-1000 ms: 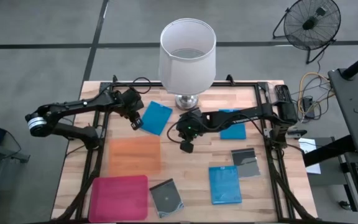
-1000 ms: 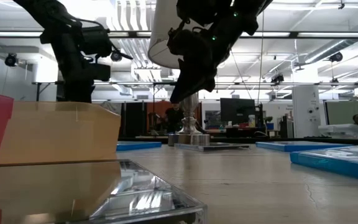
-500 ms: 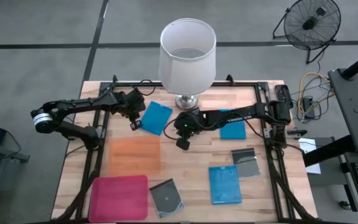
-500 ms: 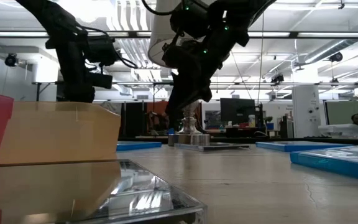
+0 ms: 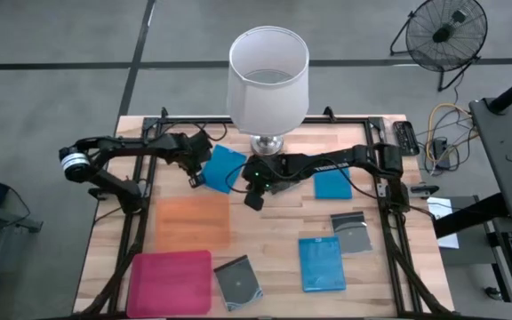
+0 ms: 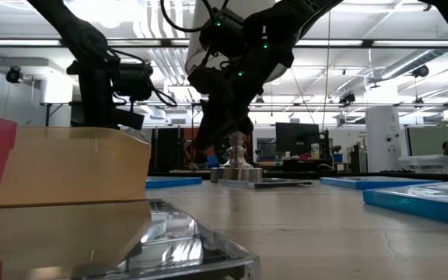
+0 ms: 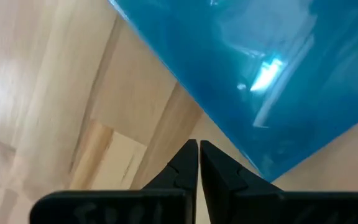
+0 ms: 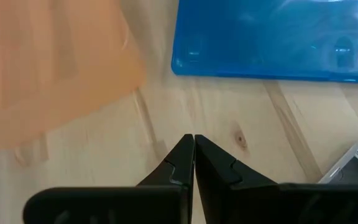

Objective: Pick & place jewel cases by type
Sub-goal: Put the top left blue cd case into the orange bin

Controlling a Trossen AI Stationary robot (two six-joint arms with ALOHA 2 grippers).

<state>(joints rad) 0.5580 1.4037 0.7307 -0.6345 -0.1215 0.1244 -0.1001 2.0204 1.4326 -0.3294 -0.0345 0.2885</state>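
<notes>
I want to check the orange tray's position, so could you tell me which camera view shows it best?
The high view: the whole orange tray lies flat, its outline clear. The low view shows it edge-on at the left, the right wrist view only a corner, and the left wrist view nothing of it.

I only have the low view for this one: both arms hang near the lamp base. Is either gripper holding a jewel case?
Observer: No. In the left wrist view the left gripper is shut on nothing, with the tilted blue case just ahead of its tips.
Operator: And the right one?
Observer: The right gripper is also shut and empty, above bare wood, with the orange tray ahead of it.
Operator: How do the two sit from above?
Observer: They flank that tilted blue case: the left gripper is at its left edge and the right gripper is off its right side, near the lamp base.
</notes>
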